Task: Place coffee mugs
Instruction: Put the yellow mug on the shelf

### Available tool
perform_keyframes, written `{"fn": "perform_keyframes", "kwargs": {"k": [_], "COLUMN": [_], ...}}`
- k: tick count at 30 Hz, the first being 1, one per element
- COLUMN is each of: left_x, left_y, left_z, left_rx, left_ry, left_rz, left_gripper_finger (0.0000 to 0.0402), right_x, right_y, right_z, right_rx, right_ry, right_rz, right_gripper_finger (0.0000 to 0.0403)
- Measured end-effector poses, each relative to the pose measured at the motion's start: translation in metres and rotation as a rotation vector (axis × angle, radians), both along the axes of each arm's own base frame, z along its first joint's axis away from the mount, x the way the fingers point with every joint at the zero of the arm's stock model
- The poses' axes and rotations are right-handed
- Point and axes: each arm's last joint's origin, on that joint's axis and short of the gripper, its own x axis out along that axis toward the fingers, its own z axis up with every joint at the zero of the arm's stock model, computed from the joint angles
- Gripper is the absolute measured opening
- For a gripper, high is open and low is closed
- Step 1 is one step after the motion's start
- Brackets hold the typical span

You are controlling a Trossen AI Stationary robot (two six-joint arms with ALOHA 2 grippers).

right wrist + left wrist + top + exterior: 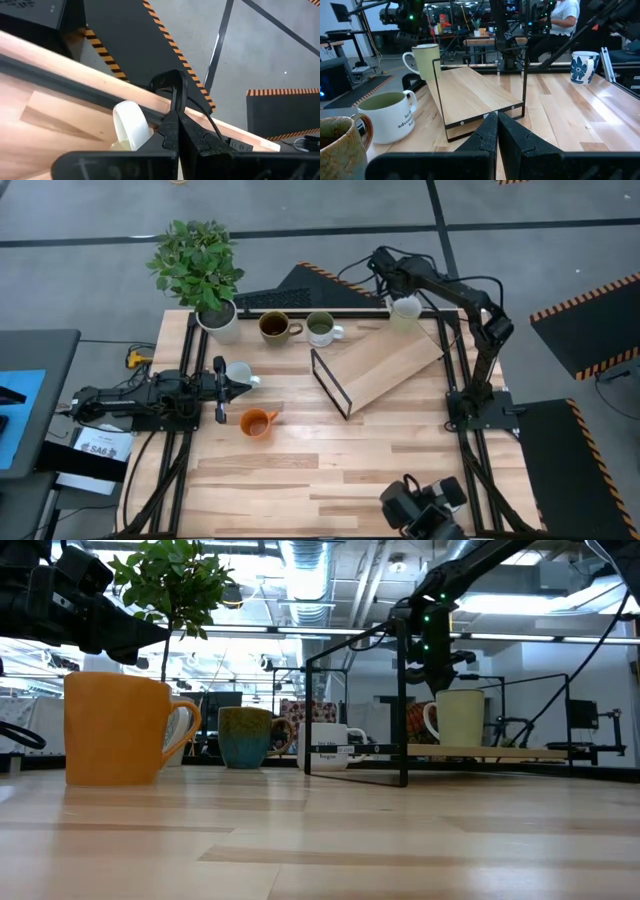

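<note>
A cream mug [405, 312] stands on the far end of a wooden shelf board [385, 365]. My right gripper [175, 125] is shut just above and beside its rim [440, 688]. My left gripper [496, 122] is shut and empty, raised over a white mug [238, 370] at the table's left. An orange mug [257, 422] stands nearer. A brown mug [273, 326] and a pale mug with green inside [320, 328] stand at the far edge. A blue-patterned mug [582, 66] shows in the left wrist view, toward the near right. My right gripper points down beside the cream mug's rim [131, 125], on its handle side. I cannot tell whether the shut fingers touch the mug. The mug stands upright on the board [460, 718].
A white pot with a green plant [200, 265] stands at the far left corner. The board's black wire frame [330, 385] stands upright mid-table. Bare wood lies between the frame and the near edge. A black arm-like device reaches in over the near edge.
</note>
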Motion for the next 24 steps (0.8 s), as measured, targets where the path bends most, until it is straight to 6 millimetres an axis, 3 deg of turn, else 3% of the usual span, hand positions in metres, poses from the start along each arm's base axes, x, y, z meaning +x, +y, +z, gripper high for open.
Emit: {"fn": "perform_keyframes", "kwargs": {"k": [9, 21, 24], "left_x": [0.000, 0.000, 0.000], "left_y": [0.000, 0.000, 0.000], "left_z": [0.000, 0.000, 0.000], "left_rx": [0.000, 0.000, 0.000], "left_ry": [0.000, 0.000, 0.000], "left_rz": [0.000, 0.000, 0.000], "left_gripper_finger": [0.0000, 0.0000, 0.0000], "right_x": [-0.004, 0.007, 0.005], "right_y": [0.006, 0.020, 0.024], "right_z": [-0.002, -0.003, 0.005], "right_rx": [0.058, 0.087, 0.060], "right_ry": [0.062, 0.086, 0.072], "right_rz": [0.004, 0.060, 0.063], "right_gripper_finger": [0.0018, 0.0018, 0.0018]}}
